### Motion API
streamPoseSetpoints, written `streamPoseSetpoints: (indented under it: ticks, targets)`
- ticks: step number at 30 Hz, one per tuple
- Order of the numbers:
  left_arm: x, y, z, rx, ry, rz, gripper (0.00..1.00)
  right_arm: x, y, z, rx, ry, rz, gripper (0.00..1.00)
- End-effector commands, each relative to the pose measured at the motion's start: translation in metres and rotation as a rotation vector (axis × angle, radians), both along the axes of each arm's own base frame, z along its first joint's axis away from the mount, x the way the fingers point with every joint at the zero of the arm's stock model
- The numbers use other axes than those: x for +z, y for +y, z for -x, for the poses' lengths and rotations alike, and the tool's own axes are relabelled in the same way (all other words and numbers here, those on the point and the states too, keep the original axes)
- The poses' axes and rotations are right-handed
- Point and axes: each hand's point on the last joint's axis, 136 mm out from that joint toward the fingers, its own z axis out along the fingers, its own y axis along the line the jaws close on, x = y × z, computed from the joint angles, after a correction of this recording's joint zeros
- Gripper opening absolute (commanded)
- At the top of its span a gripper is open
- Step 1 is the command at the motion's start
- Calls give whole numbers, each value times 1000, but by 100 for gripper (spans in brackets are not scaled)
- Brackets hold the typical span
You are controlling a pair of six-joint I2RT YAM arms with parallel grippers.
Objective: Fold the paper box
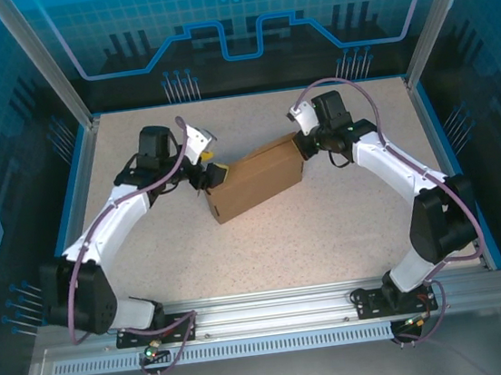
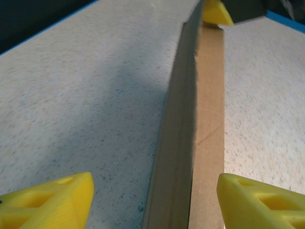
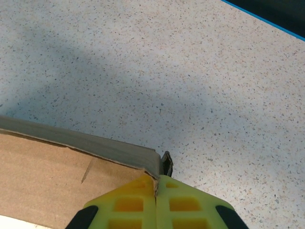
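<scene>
Paper box (image 1: 254, 182), plain brown cardboard, closed up into a block: lies at a slant mid-way across the speckled pale table (image 1: 329, 233), between both arms.

Left gripper (image 2: 152, 202): yellow fingers spread wide astride the box's near end, gripping nothing.

Right gripper (image 3: 156, 202): fingers pressed together, apparently pinching the thin wall at the far corner.

Risks:
- With a one-corner pinch, the box may pivot or slip free.
- A hard pull could crease or tear that wall.
- With the left side loose, folded panels may spring open.

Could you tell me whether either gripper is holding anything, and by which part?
The right gripper pinches the paper box by an upper corner; the left gripper straddles its edge, open, holding nothing.
</scene>
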Motion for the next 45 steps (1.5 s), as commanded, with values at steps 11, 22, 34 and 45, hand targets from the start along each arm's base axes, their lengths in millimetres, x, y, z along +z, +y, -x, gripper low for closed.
streamPoseSetpoints:
  ticks: [11,22,34,45]
  targets:
    - [8,70,69,580,276,81,66,-19,-5,25,-40,131,32,6]
    - [-8,42,74,473,443,37,51,-17,-4,27,-15,123,28,6]
    - [-22,47,57,511,422,-20,23,-16,-1,29,2,127,19,6]
    - [-26,46,51,524,416,-3,9,-19,-1,30,0,140,18,6]
